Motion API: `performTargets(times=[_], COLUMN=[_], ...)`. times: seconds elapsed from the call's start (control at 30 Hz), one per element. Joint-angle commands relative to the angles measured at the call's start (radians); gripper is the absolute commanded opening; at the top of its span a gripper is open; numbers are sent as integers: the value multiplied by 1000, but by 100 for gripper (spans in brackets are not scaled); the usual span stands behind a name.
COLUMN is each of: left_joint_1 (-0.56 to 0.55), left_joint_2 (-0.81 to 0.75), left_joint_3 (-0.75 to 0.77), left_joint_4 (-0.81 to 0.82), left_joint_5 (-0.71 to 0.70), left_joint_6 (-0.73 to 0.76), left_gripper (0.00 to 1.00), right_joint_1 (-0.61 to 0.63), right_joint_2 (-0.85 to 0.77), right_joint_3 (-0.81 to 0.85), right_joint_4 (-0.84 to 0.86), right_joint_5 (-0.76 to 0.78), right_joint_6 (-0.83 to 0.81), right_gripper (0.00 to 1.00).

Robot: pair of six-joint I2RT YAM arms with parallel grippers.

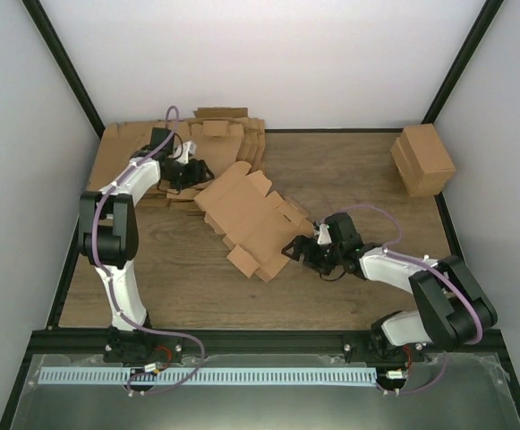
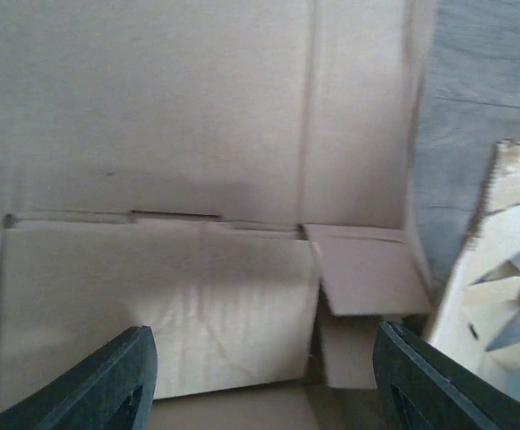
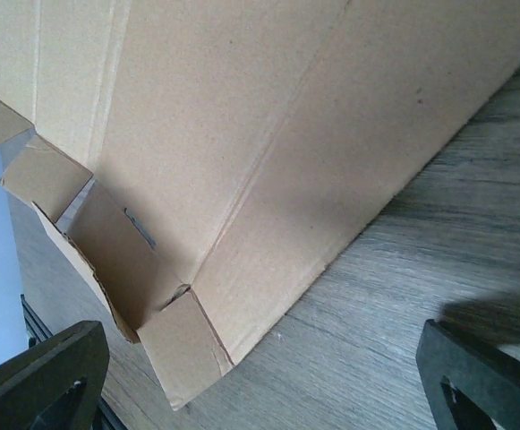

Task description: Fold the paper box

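Seen from above, the paper box (image 1: 246, 215), a flat die-cut sheet, lies mid-frame on the wooden table (image 1: 349, 170). The left gripper (image 1: 199, 172) sits at its upper-left corner, fingers apart and holding nothing, beside a pile of cardboard sheets (image 1: 228, 133). The right gripper (image 1: 293, 248) is at the sheet's lower-right edge, fingers wide and empty.

Risks: the left fingers may pinch a sheet from the pile instead; the right gripper may shove the sheet along the wood rather than fold it.

Only the right wrist view shows a small corner flap (image 3: 116, 260) standing up; only the overhead view shows a blocky carton (image 1: 423, 159) at upper right.
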Motion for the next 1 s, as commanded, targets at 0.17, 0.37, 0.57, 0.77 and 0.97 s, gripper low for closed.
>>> performTargets(times=[0.17, 0.37, 0.57, 0.77, 0.97], left_joint_1=[-13, -23, -45, -88, -113], left_joint_2=[-84, -95, -85, -106, -207], left_joint_3=[-48, -66, -77, -89, -156], left_joint_4=[29, 26, 13, -39, -57], left_joint_5=[169, 248, 316, 320, 304], left_joint_6=[19, 46, 63, 95, 102], left_gripper=[68, 69, 66, 55, 30], right_joint_1=[8, 8, 8, 8, -4], right_joint_2=[47, 40, 42, 41, 41], right_joint_3=[21, 23, 18, 19, 35], right_joint_4=[13, 14, 15, 7, -24], right_joint_5=[10, 25, 34, 52, 89], right_joint_6=[-23, -27, -25, -33, -62], right_gripper=[98, 97, 97, 97, 97])
